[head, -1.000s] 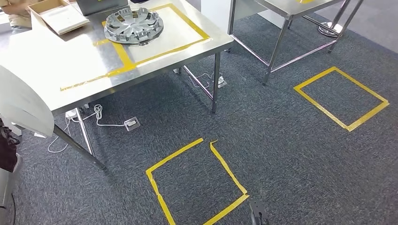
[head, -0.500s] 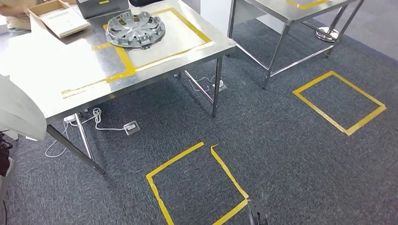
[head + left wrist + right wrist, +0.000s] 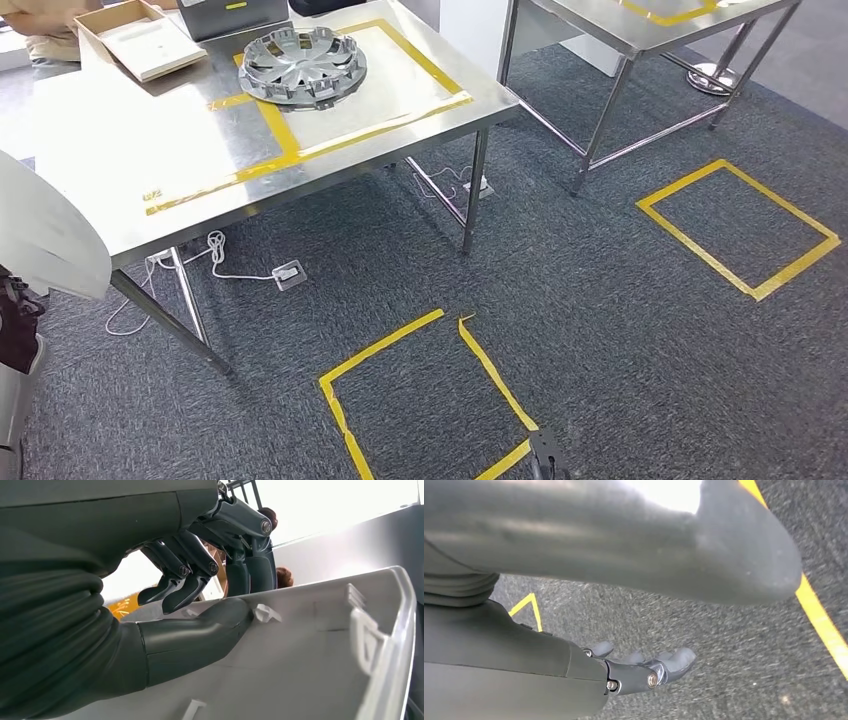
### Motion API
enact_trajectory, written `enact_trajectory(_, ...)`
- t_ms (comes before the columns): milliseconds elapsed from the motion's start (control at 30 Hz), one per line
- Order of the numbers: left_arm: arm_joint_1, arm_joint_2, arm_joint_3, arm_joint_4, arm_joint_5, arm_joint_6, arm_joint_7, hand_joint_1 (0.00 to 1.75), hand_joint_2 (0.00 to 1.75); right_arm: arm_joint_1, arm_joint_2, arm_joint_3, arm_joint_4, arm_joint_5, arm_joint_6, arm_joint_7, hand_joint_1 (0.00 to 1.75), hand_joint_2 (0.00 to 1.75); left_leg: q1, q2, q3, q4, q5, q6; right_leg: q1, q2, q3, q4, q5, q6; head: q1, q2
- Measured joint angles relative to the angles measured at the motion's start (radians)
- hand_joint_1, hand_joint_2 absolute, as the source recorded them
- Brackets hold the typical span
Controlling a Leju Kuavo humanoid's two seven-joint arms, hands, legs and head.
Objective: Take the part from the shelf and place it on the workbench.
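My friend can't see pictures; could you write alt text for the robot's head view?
A steel workbench marked with yellow tape holds a silver hubcap and an open cardboard box. A pale grey part juts in at the left edge. Yellow tape squares mark the grey carpet.

Left hand (image 3: 200, 595) grips the part (image 3: 310, 655), thumb flat on its inner face, fingers (image 3: 185, 575) curled over the rim. Right hand (image 3: 639, 672) hangs empty, fingers apart.
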Motion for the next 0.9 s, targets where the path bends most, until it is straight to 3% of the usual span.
enact_trajectory(100, -0.004, -0.003, -0.001, -0.002, -0.005, 0.0, 0.001, 1.75, 1.75, -0.001, 0.001, -0.002, 0.0, -0.003, -0.004, 0.004, 0.0, 0.0, 0.003, 0.004, -0.02, 0.053, -0.031, -0.018, -0.008, -0.001, 0.017, -0.012, -0.002, -0.015, -0.006, 0.0)
enact_trajectory(200, -0.007, -0.013, -0.002, 0.0, -0.015, 0.005, 0.008, 1.75, 1.75, -0.003, 0.001, -0.006, 0.0, -0.007, -0.007, 0.009, 0.0, 0.0, 0.013, 0.007, -0.122, 0.24, -0.102, -0.031, -0.01, -0.001, 0.029, -0.014, -0.011, -0.022, -0.01, 0.0)
enact_trajectory(233, -0.005, -0.016, -0.002, 0.001, -0.018, 0.007, 0.011, 1.75, 1.75, -0.003, 0.002, -0.008, 0.0, -0.007, -0.007, 0.009, 0.0, 0.0, 0.016, 0.007, -0.149, 0.28, -0.106, -0.034, -0.011, 0.0, 0.034, -0.014, -0.015, -0.022, -0.01, 0.0)
enact_trajectory(267, -0.003, -0.018, -0.002, 0.001, -0.023, 0.008, 0.013, 1.75, 1.75, -0.002, 0.002, -0.009, 0.0, -0.008, -0.006, 0.008, 0.0, 0.0, 0.019, 0.008, -0.159, 0.282, -0.088, -0.036, -0.012, 0.001, 0.039, -0.013, -0.02, -0.02, -0.01, 0.0)
enact_trajectory(300, -0.003, -0.021, -0.002, 0.001, -0.026, 0.009, 0.014, 1.75, 1.75, -0.002, 0.002, -0.011, 0.0, -0.008, -0.006, 0.007, 0.0, 0.0, 0.021, 0.009, -0.148, 0.244, -0.051, -0.037, -0.014, 0.001, 0.045, -0.012, -0.025, -0.017, -0.01, 0.0)
enact_trajectory(367, -0.006, -0.024, -0.002, 0.001, -0.034, 0.009, 0.017, 1.75, 1.75, -0.002, 0.002, -0.013, 0.0, -0.005, -0.004, 0.005, 0.0, 0.0, 0.021, 0.013, -0.092, 0.105, 0.032, -0.037, -0.015, 0.003, 0.058, -0.009, -0.037, -0.007, -0.011, 0.0)
enact_trajectory(400, -0.01, -0.025, -0.002, 0.002, -0.039, 0.009, 0.018, 1.75, 1.75, -0.003, 0.001, -0.014, 0.0, -0.002, -0.003, 0.004, 0.0, 0.0, 0.02, 0.014, -0.066, 0.047, 0.052, -0.033, -0.015, 0.003, 0.061, -0.007, -0.042, -0.001, -0.012, 0.0)
enact_trajectory(467, -0.013, -0.027, -0.002, 0.002, -0.05, 0.01, 0.02, 1.75, 1.75, -0.004, 0.001, -0.015, 0.0, 0.007, 0.002, 0.0, 0.0, 0.0, 0.015, 0.014, -0.044, 0.002, 0.051, -0.022, -0.013, 0.003, 0.062, -0.007, -0.048, 0.011, -0.011, 0.0)
enact_trajectory(533, -0.012, -0.027, -0.001, 0.001, -0.056, 0.011, 0.017, 1.75, 1.75, -0.004, 0.001, -0.015, 0.0, 0.018, 0.007, -0.003, 0.0, 0.0, 0.015, 0.012, -0.041, -0.004, 0.048, -0.007, -0.015, 0.002, 0.064, -0.01, -0.051, 0.024, -0.009, 0.0)
enact_trajectory(600, -0.01, -0.027, 0.0, -0.002, -0.059, 0.012, 0.013, 1.75, 1.75, -0.004, 0.001, -0.015, 0.0, 0.025, 0.011, -0.004, 0.0, 0.0, 0.017, 0.01, -0.033, -0.009, 0.046, 0.007, -0.016, 0.001, 0.048, 0.027, -0.072, 0.034, -0.007, 0.0)
enact_trajectory(700, 0.0, -0.028, 0.001, -0.005, -0.06, 0.011, 0.009, 1.75, 1.75, -0.003, -0.001, -0.015, 0.0, 0.028, 0.013, -0.005, 0.0, 0.0, 0.016, 0.01, -0.023, -0.011, 0.037, 0.022, -0.015, 0.002, -0.055, 0.213, -0.143, 0.039, 0.0, 0.0)
enact_trajectory(733, 0.006, -0.029, 0.001, -0.005, -0.061, 0.01, 0.009, 1.75, 1.75, -0.002, -0.002, -0.015, 0.0, 0.027, 0.012, -0.005, 0.0, 0.0, 0.014, 0.009, -0.02, -0.01, 0.033, 0.024, -0.014, 0.002, -0.088, 0.262, -0.151, 0.039, 0.0, 0.0)
enact_trajectory(767, 0.011, -0.03, 0.001, -0.005, -0.061, 0.009, 0.009, 1.75, 1.75, -0.001, -0.003, -0.015, 0.0, 0.027, 0.012, -0.005, 0.0, 0.0, 0.012, 0.009, -0.017, -0.008, 0.029, 0.025, -0.013, 0.002, -0.105, 0.276, -0.14, 0.038, 0.001, 0.0)
enact_trajectory(800, 0.014, -0.031, 0.001, -0.006, -0.061, 0.008, 0.01, 1.75, 1.75, 0.0, -0.003, -0.015, 0.0, 0.025, 0.012, -0.005, 0.0, 0.0, 0.012, 0.007, -0.013, -0.006, 0.024, 0.024, -0.012, 0.002, -0.104, 0.254, -0.112, 0.035, 0.001, 0.0)
enact_trajectory(867, 0.015, -0.039, 0.001, -0.007, -0.063, 0.007, 0.011, 1.75, 1.75, 0.0, -0.004, -0.015, 0.0, 0.021, 0.011, -0.005, 0.0, 0.0, 0.011, 0.005, -0.002, -0.002, 0.012, 0.02, -0.009, 0.002, -0.053, 0.123, -0.032, 0.025, 0.001, 0.0)
enact_trajectory(900, 0.015, -0.043, 0.001, -0.008, -0.065, 0.007, 0.012, 1.75, 1.75, -0.001, -0.004, -0.015, 0.0, 0.019, 0.011, -0.005, 0.0, 0.0, 0.009, 0.004, 0.001, 0.001, 0.006, 0.016, -0.006, 0.002, -0.025, 0.061, -0.008, 0.021, 0.001, 0.0)
